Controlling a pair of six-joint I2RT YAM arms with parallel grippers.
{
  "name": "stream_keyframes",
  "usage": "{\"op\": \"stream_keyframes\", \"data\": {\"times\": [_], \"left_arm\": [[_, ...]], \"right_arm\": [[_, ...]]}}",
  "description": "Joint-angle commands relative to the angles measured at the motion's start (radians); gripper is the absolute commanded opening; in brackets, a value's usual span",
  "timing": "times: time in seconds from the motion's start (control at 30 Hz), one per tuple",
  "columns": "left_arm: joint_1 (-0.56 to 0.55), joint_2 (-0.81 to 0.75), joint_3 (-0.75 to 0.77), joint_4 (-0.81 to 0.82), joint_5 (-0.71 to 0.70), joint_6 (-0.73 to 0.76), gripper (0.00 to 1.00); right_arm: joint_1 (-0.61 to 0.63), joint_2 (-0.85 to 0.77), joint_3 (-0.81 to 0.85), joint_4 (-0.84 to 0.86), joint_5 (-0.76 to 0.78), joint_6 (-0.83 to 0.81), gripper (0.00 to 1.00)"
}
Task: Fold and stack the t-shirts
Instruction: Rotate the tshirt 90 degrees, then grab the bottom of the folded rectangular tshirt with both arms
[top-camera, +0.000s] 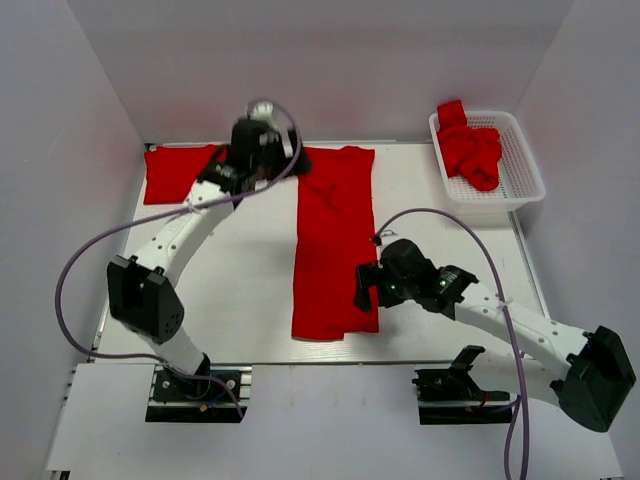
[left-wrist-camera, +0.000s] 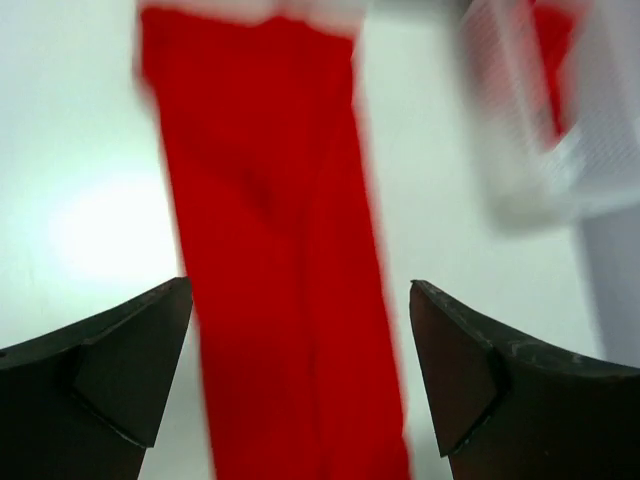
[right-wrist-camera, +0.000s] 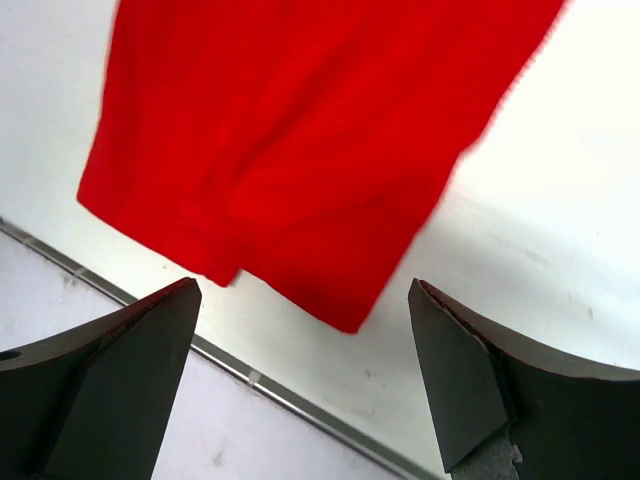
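I have one t-shirt (top-camera: 335, 240) lying in the middle of the surface (top-camera: 240, 300) as a long narrow strip, its sides turned in, running from the far edge toward the arm bases. By my reckoning its crosswise folds are not yet done. A folded shirt (top-camera: 178, 172) lies flat at the far left corner, and I take it for the start of the stack. The heaped shirts (top-camera: 470, 155) lie in the white basket (top-camera: 525, 170) at the far right, so I judge the job well short of half done. My left claw (left-wrist-camera: 300, 288) hangs over the strip's far end, fingers wide apart and empty. My right claw (right-wrist-camera: 303, 288) hovers by the near right hem, likewise spread and gripping nothing. From above, the left wrist covers the strip's collar end and part of the folded shirt, so I cannot tell whether that is one shirt or several. The left wrist view is smeared, and I cannot count the basket heap.
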Motion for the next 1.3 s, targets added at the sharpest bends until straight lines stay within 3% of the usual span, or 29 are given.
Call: {"op": "stream_keyframes", "data": {"times": [0.0, 0.2, 0.33, 0.43, 0.73, 0.83, 0.97, 1.03, 1.17, 1.23, 1.27], "left_arm": [[-0.051, -0.13, -0.363, -0.192, 0.004, -0.078, 1.0], [-0.127, -0.359, -0.701, -0.396, 0.048, -0.164, 1.0], [-0.176, -0.478, -0.882, -0.41, 0.128, -0.211, 1.0], [-0.216, -0.509, -0.936, -0.369, 0.14, -0.23, 1.0], [-0.364, -0.326, -0.941, -0.235, 0.108, -0.246, 1.0], [-0.388, -0.287, -0.931, -0.203, 0.073, -0.234, 0.91], [-0.421, -0.22, -0.931, -0.168, 0.085, -0.212, 0.84], [-0.433, -0.198, -0.94, -0.15, 0.085, -0.203, 0.74], [-0.443, -0.187, -0.951, -0.127, 0.085, -0.203, 0.68], [-0.452, -0.169, -0.951, -0.117, 0.094, -0.203, 0.61], [-0.452, -0.169, -0.951, -0.117, 0.094, -0.203, 0.58]], "right_arm": [[-0.005, -0.052, -0.039, -0.067, 0.055, 0.121, 0.9], [-0.009, -0.056, -0.079, -0.07, 0.037, 0.164, 0.9], [-0.014, -0.01, -0.081, -0.074, 0.04, 0.192, 0.9], [-0.017, 0.01, -0.087, -0.068, 0.035, 0.193, 0.9], [-0.034, 0.099, -0.11, -0.033, -0.031, 0.182, 0.89], [-0.041, 0.121, -0.13, -0.014, -0.038, 0.163, 0.76], [-0.049, 0.152, -0.134, 0.001, -0.095, 0.149, 0.74], [-0.054, 0.156, -0.141, 0.016, -0.119, 0.133, 0.69], [-0.06, 0.173, -0.153, 0.035, -0.138, 0.124, 0.66], [-0.061, 0.188, -0.156, 0.048, -0.15, 0.121, 0.6], [-0.063, 0.201, -0.156, 0.05, -0.152, 0.118, 0.51]]}}
